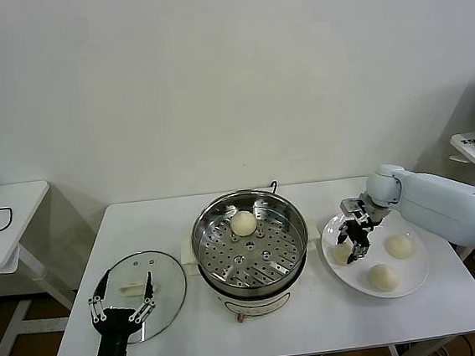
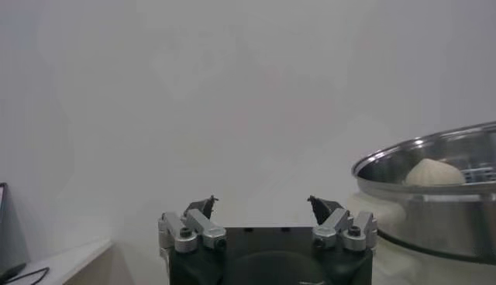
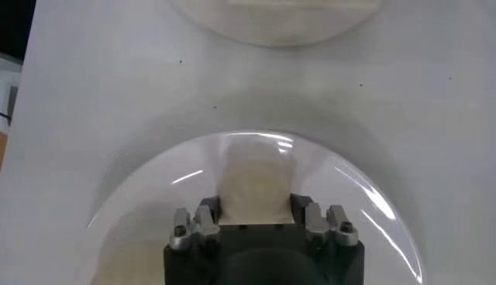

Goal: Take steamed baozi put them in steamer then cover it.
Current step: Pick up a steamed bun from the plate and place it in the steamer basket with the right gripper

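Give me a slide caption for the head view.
Right end effector over a baozi on the plate; one bun in the steamer.

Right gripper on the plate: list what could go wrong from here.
1. The right gripper straddles the nearest bun at the plate's inner edge; a hard squeeze may dent the soft dough, and a loose one may drop it.
2. Carrying it over the steamer rim risks a bump; one bun already sits at the tray's far side.
3. The left gripper hangs open above the lid, so lifting it early would be wasted.
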{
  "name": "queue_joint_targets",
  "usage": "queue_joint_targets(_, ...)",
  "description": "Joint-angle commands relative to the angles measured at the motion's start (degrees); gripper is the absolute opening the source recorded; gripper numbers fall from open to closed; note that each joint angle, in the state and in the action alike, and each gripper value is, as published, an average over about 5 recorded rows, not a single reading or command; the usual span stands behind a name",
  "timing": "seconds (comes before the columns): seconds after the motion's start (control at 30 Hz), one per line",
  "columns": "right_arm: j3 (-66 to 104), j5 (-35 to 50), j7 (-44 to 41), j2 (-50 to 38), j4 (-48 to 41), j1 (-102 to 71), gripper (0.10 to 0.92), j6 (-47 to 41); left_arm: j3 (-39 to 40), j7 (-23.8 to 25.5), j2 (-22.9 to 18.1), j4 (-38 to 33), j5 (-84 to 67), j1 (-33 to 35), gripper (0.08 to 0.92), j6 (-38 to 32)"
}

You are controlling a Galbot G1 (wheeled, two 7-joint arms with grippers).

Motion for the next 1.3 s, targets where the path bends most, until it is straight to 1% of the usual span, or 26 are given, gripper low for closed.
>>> queue_joint_targets(0.03, -4.3, 2.6, -6.8, -1.2, 4.8, 12.6, 0.62, -0.7, 0.1, 0.0, 0.2, -0.2, 0.0, -0.4, 0.823, 0.2)
queue_joint_targets(0.2, -14.7, 12.1, -10.2, 1.6, 9.6, 29.8, 0.627, -2.9, 0.6, 0.0, 0.7, -0.7, -0.1, -0.7, 0.823, 0.1)
queue_joint_targets(0.37, -19.7, 23.9, -9.9, 6.8, 16.3, 40.4, 0.628, -8.6, 1.4, -0.1, 1.0, -0.2, 0.0, -1.4, 0.823, -0.2)
queue_joint_targets(0.47, -20.9, 27.4, -9.1, 10.8, 18.8, 44.0, 0.628, -10.3, 2.0, -0.1, 0.9, -0.1, 0.1, -1.8, 0.823, -0.1)
queue_joint_targets(0.6, -21.9, 30.1, -6.8, 16.5, 20.3, 44.5, 0.623, -12.1, 2.5, -0.1, 0.7, -0.3, 0.2, -2.1, 0.823, 0.0)
queue_joint_targets(0.73, -22.7, 31.5, -3.0, 22.9, 19.9, 40.9, 0.624, -13.8, 2.7, -0.1, 0.7, -0.3, 0.2, -2.3, 0.823, -0.1)
queue_joint_targets(0.9, -23.3, 33.5, 2.4, 30.3, 16.4, 34.8, 0.625, -15.8, 2.5, -0.3, 0.6, 0.2, 0.3, -2.5, 0.823, -0.3)
queue_joint_targets(1.03, -23.8, 33.4, 4.5, 34.7, 12.4, 31.2, 0.628, -16.2, 2.5, -0.4, 0.6, 0.7, 0.3, -2.8, 0.823, -0.4)
queue_joint_targets(1.3, -23.6, 31.8, 6.4, 39.5, 7.5, 26.2, 0.62, -16.4, 2.2, -0.7, 0.6, 0.7, 0.2, -3.0, 0.823, -0.3)
